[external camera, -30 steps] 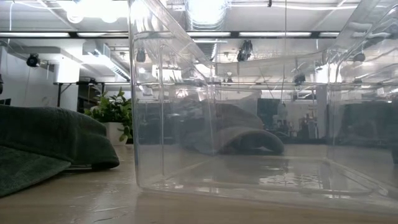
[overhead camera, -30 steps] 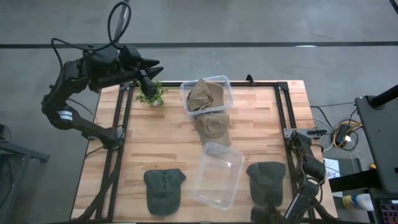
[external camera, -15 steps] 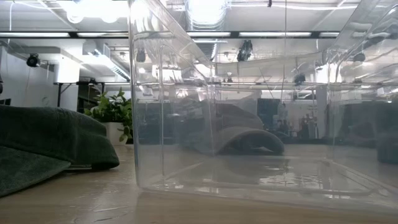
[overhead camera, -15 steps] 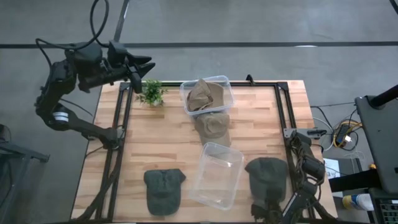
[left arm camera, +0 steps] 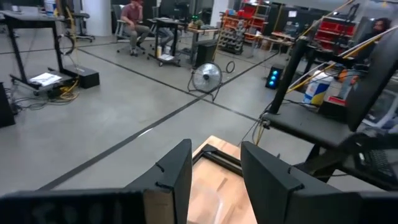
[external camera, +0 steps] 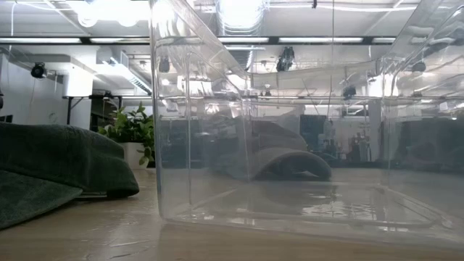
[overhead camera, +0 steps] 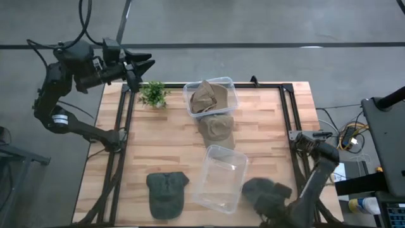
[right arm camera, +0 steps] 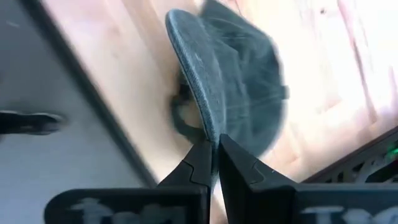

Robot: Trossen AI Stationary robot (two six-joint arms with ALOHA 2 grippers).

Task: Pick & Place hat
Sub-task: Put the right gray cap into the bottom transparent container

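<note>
A dark green hat (overhead camera: 261, 189) hangs above the table's near right, with my right gripper (right arm camera: 213, 142) shut on it. An empty clear bin (overhead camera: 221, 178) stands to its left, close before the low camera (external camera: 290, 145). A second dark green hat (overhead camera: 166, 193) lies flat at the near left (external camera: 58, 170). A tan hat (overhead camera: 216, 128) lies on the table's middle, and another fills the far clear bin (overhead camera: 211, 96). My left gripper (overhead camera: 144, 63) is open and level above the far left corner (left arm camera: 214, 162), with nothing between its fingers. My right gripper pinches the edge of the hat's brim (right arm camera: 205, 127) between its two fingertips (right arm camera: 198, 163). The fingers come from above, pointing down. The hat hangs below them, clear of the table, with its crown (right arm camera: 249, 87) farthest from the fingers.
A small potted plant (overhead camera: 153, 94) stands at the far left, beside the far bin. A black rail frame (overhead camera: 290, 114) runs along the table's sides. Bare wood lies between the near-left hat and the empty bin.
My right gripper has taken hold of the dark green hat at the near right and risen with it; the hat, flat on the table before, now hangs lifted clear and a little nearer the empty bin. My left gripper has drawn back from the plant toward the far left.
</note>
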